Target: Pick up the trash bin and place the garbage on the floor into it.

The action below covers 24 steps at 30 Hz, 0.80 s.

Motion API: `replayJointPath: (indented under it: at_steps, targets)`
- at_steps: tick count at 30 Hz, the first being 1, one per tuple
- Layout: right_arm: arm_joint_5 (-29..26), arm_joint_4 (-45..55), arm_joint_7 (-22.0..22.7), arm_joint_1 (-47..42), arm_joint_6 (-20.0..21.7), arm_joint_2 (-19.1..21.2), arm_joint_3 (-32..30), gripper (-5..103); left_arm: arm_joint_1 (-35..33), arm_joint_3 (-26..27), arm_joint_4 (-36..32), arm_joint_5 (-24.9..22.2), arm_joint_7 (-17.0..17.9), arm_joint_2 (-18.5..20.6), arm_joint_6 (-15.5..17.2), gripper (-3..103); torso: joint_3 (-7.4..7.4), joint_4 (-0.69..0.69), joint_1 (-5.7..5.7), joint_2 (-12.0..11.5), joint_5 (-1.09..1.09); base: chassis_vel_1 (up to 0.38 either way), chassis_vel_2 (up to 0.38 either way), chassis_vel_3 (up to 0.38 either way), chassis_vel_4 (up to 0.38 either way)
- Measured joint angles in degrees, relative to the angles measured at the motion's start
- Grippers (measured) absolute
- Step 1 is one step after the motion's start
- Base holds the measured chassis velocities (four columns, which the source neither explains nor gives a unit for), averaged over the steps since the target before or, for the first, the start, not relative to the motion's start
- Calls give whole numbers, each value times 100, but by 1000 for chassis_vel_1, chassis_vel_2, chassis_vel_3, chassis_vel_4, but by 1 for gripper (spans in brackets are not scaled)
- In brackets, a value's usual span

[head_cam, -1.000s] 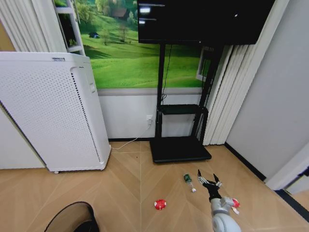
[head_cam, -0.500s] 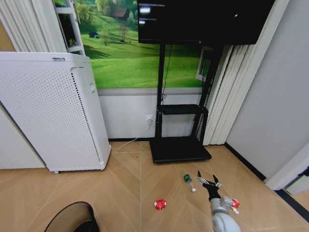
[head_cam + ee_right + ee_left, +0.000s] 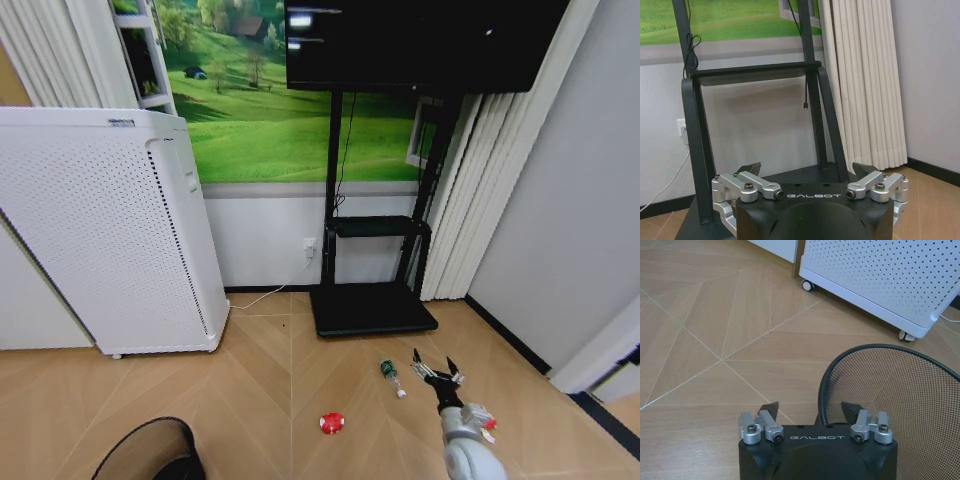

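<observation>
**While the right arm reaches out, litter lies loose on the parquet**

Where the floor [image 3: 270, 400] meets the back wall, a black TV stand [image 3: 372, 305] sits on its flat base, with a tall white perforated appliance [image 3: 110, 230] to its left.

Item 1: clear bottle with green label [image 3: 391, 376], lying on the floor just in front of the stand's base.

Item 2: red-and-white piece [image 3: 332, 423], on the floor nearer the robot, left of the bottle and apart from it.

Item 3: second red-and-white piece [image 3: 487, 426], partly hidden behind the right arm, to the right of the bottle.

Item 4: trash bin [image 3: 900, 405], black wire mesh, at the near left of the floor; its rim runs between the two fingers of the left gripper [image 3: 810, 409], one finger inside the rim and one outside. Whether the fingers press the rim cannot be told.

Item 5: right gripper [image 3: 436, 371], fingers spread wide and holding nothing, above the floor just right of the bottle, between it and the second red-and-white piece. Its wrist view faces the stand and beige curtains [image 3: 860, 80].
</observation>
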State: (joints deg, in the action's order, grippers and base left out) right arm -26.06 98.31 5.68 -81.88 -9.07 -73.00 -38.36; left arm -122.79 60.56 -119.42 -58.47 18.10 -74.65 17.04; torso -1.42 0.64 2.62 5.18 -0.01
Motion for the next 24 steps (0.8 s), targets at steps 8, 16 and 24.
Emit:
replayJointPath:
  at_steps: [8,16,24]
  targets:
    - [-19,96,-1,-27,2,36,-4,100,383,-87,337,163,-5,111,108,44,-1,0,0,1,1,0,0,0,0]
    - [-75,201,-6,-159,-14,59,-81,100,565,-114,427,201,-17,190,152,17,-1,0,0,1,0,0,0,0,0]
    - [-129,223,-1,-143,-29,64,-109,100,523,-161,401,280,-101,135,31,7,-1,-2,0,2,2,0,0,0,0]
